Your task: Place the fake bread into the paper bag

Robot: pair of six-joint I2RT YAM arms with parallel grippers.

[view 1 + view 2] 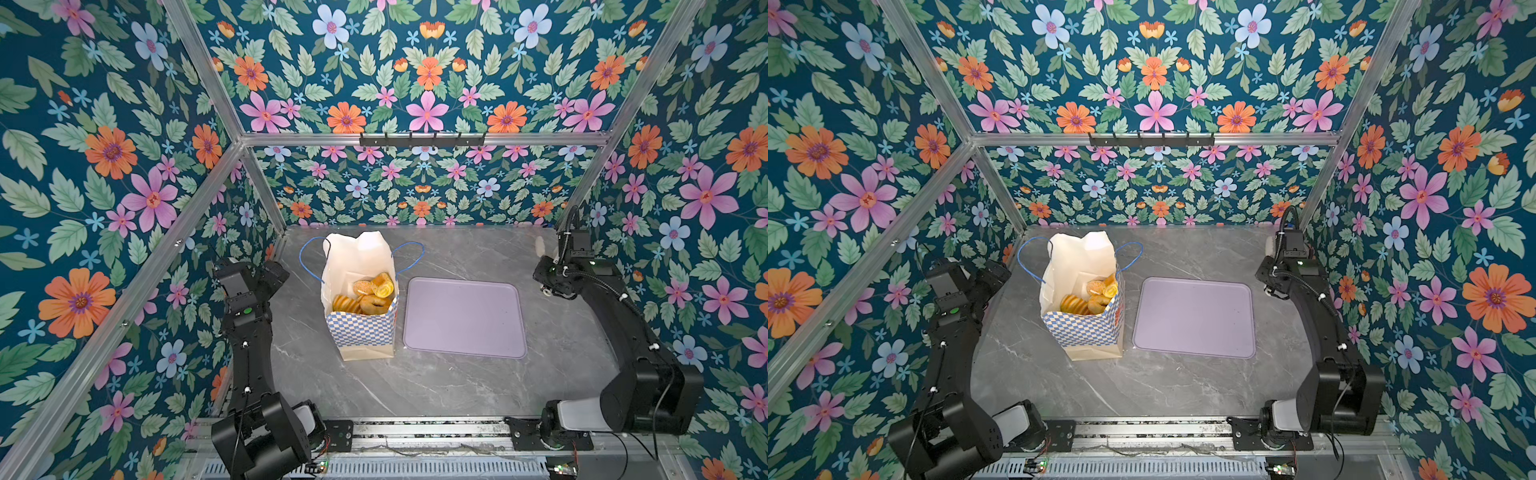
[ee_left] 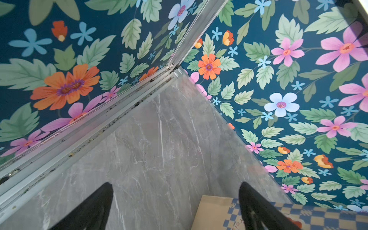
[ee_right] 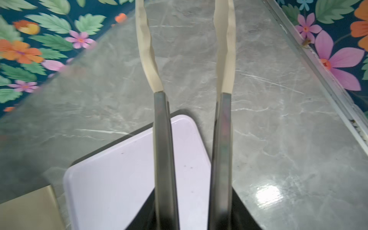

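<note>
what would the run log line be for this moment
fake bread: in paper bag | lilac tray: no bread | left gripper: open, empty | right gripper: open, empty | phase: looks done

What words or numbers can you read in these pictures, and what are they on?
Nothing can be read for sure.
paper bag: a few tiny dark letters on its blue checkered band in the left wrist view, cut off and too blurred to read.
fake bread: no writing.
lilac tray: no writing.
</note>
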